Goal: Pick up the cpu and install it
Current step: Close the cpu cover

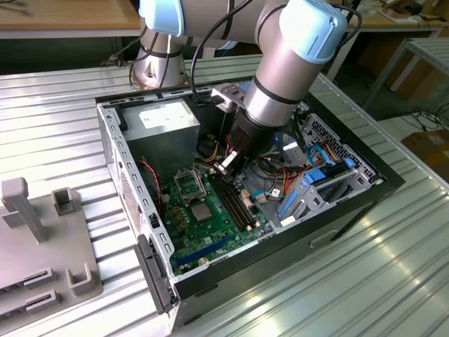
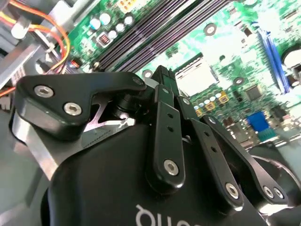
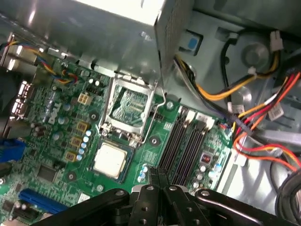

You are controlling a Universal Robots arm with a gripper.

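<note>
In the exterior view I see the gripper (image 1: 230,167) above the memory slots (image 1: 235,203), the cpu (image 1: 202,213) lower, toward the exterior view's left of it. In the second wrist view, the gripper (image 2: 162,77) is clenched on nothing, with the cpu (image 2: 195,77) just beyond it. In the first wrist view, the cpu (image 3: 110,159) lies flat on the motherboard (image 3: 155,141), apart from the gripper (image 3: 157,174).

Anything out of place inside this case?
Yes: the cpu sits in the socket, but the socket's metal frame stands open beside it. The end effector hovers above the board.
</note>
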